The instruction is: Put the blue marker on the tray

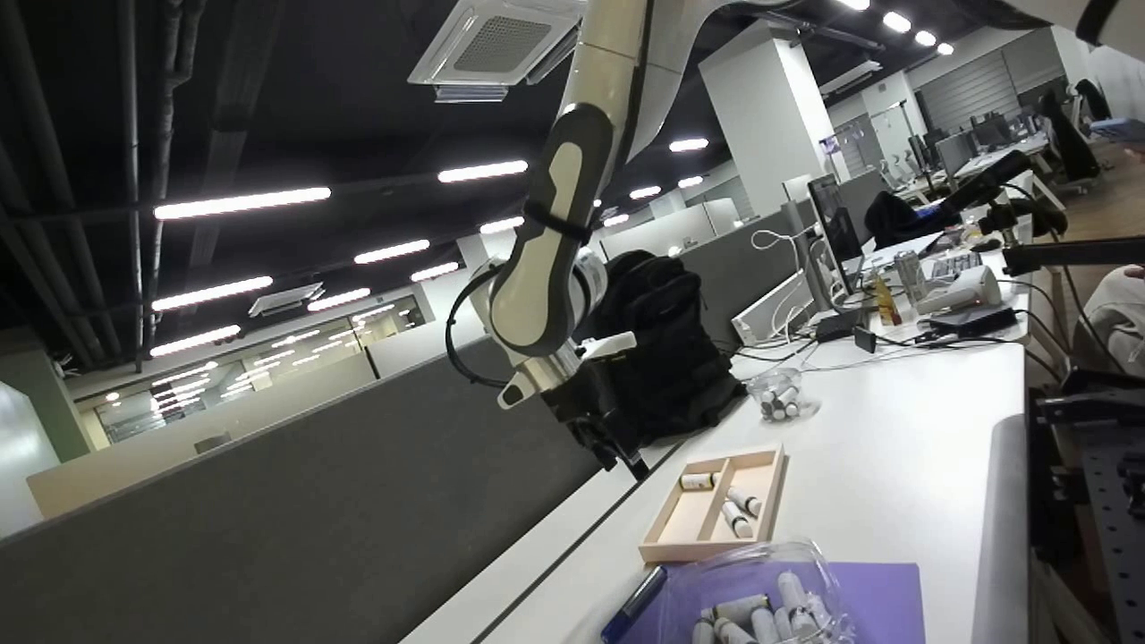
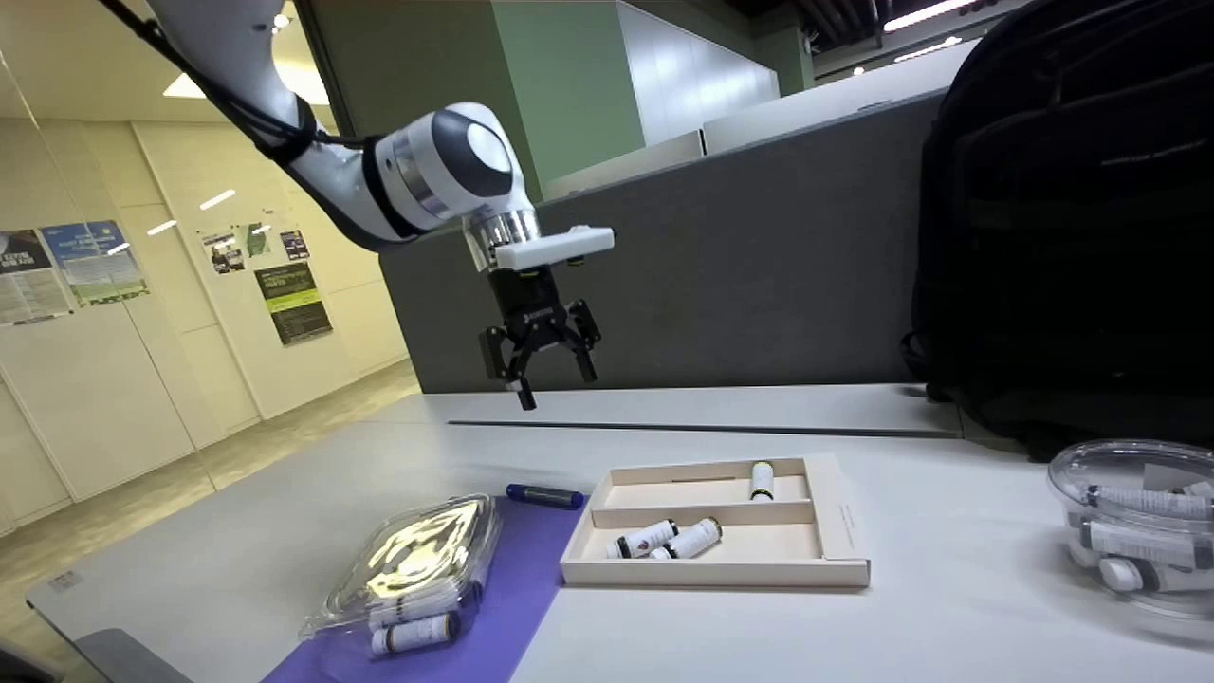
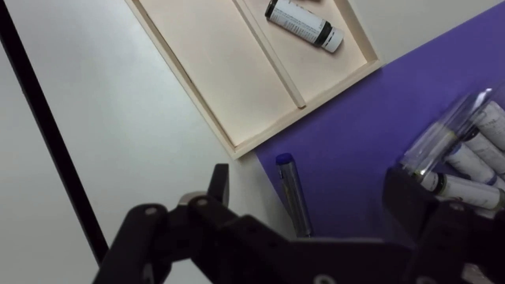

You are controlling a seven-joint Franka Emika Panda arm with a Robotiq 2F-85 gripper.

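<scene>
Hovering above smooth white desktop (image 2: pixel 228 541) with black two-fingered gripper (image 2: pixel 558 388). Showing wide-parted fingers (image 3: pixel 219 183) at about 9 and 3 o'clock in wrist view, holding nothing. Locating slim grey-barrelled blue marker (image 3: pixel 295 195) untouched, lying along edge of thin purple sheet (image 3: pixel 343 142); pointing blue end toward 12, near but apart from shallow light-wood divided tray (image 3: pixel 276 126) at 12 o'clock. Noting clear plastic tub (image 2: pixel 422 550) near 3 o'clock; avoid on descent. Judging marker light, stiff, hard to damage, fairly slippery, apt to roll if nudged. Should grip mid-barrel, squarely across, pressing from 9 and 3; avoid pinching blue end, being likely to swing or tilt there. Then lift above rim before lowering into compartment.
</scene>
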